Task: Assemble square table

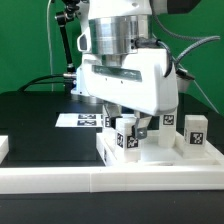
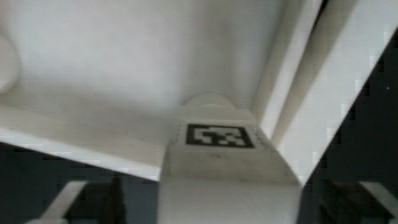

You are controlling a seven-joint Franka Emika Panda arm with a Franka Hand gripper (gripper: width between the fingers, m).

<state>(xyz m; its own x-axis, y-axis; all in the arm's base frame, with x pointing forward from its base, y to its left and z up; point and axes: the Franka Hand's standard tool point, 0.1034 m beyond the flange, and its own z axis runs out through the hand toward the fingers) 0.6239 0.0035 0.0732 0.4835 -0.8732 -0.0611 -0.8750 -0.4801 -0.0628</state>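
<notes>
The gripper (image 1: 128, 122) hangs low over the square table (image 1: 160, 152), which lies at about five o'clock in the exterior view against the long white rail (image 1: 110, 182) along the near edge. In the wrist view the fingers (image 2: 75, 200) stand apart at either side of a tagged leg block (image 2: 224, 160), with dark gaps showing, so nothing is clamped. More leg blocks (image 1: 196, 131) stand at three o'clock, the marker board (image 1: 78, 120) at nine, with bare dark table (image 1: 40, 130) beyond.

A green backdrop (image 1: 35, 40) stands behind a black table (image 1: 30, 120).
</notes>
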